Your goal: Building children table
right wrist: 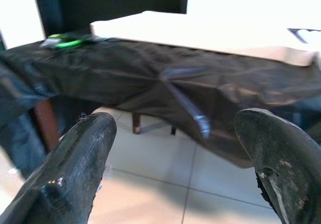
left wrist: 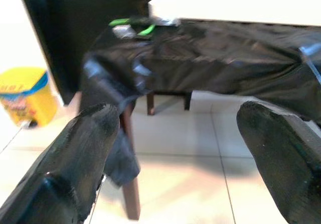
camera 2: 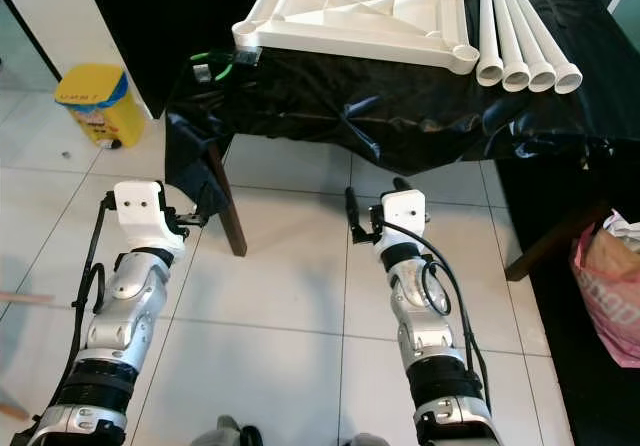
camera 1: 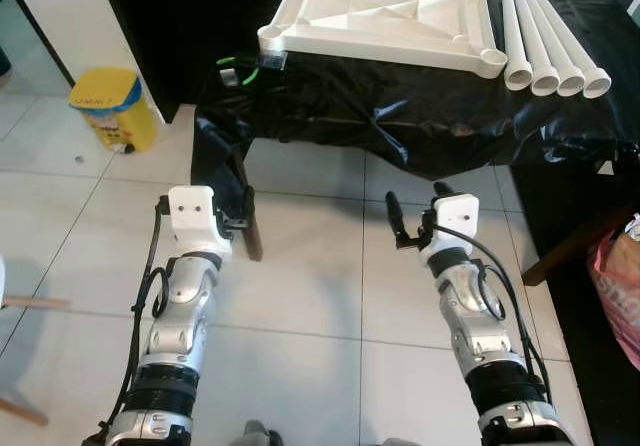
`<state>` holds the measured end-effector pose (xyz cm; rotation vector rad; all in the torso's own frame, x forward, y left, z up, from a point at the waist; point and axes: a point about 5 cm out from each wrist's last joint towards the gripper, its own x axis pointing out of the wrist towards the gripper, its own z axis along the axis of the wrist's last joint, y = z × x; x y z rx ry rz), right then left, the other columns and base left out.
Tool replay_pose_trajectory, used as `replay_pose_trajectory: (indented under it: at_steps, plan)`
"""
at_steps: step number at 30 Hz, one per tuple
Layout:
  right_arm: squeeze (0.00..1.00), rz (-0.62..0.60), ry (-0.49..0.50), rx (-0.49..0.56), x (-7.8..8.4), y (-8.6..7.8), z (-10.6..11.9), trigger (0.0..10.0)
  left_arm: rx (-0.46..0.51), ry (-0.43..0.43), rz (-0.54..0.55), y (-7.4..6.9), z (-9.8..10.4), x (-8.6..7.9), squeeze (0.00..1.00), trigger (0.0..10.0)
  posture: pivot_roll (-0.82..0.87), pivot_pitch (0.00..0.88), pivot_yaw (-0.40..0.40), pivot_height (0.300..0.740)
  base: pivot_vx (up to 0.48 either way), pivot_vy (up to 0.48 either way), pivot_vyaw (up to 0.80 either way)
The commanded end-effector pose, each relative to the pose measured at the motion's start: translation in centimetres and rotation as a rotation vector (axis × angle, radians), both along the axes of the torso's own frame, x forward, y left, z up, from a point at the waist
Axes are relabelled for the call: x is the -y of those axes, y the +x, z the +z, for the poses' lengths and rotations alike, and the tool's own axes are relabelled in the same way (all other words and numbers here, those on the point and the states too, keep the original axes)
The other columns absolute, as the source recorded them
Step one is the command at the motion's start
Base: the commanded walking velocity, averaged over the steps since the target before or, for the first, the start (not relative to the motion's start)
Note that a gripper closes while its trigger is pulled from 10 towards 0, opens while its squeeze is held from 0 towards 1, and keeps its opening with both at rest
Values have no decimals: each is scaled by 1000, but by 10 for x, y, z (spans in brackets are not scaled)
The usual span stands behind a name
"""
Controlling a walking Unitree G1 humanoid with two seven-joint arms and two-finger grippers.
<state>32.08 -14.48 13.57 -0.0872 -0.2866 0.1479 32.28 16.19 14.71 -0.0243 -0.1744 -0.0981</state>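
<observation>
Two grippers, left (camera 1: 243,209) and right (camera 1: 418,209), hover over the tiled floor (camera 1: 320,296) with fingers spread, grasping nothing, just short of the black-draped table (camera 1: 400,116). On it lies the white tabletop (camera 1: 385,16) (underside up), with four white legs (camera 1: 552,44) just beside.

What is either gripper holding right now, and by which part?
Nothing. The left gripper and right gripper are both open and empty, short of the tabletop.
</observation>
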Motion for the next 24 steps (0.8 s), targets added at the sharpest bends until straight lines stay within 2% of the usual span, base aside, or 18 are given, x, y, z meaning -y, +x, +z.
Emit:
replay_pose_trajectory:
  at_steps: [1, 24]
  plan:
    - [0, -23, -8, -21, 7, -1, -5, 10000, -20, 6, -72, -1, -4, 8, 0, 10000, -1, 126, 12, 740, 311, 0, 0]
    - [0, -25, -21, -21, 8, -1, -4, 10000, -17, 6, -77, -1, -3, 9, 0, 10000, -6, 115, 8, 740, 313, 0, 0]
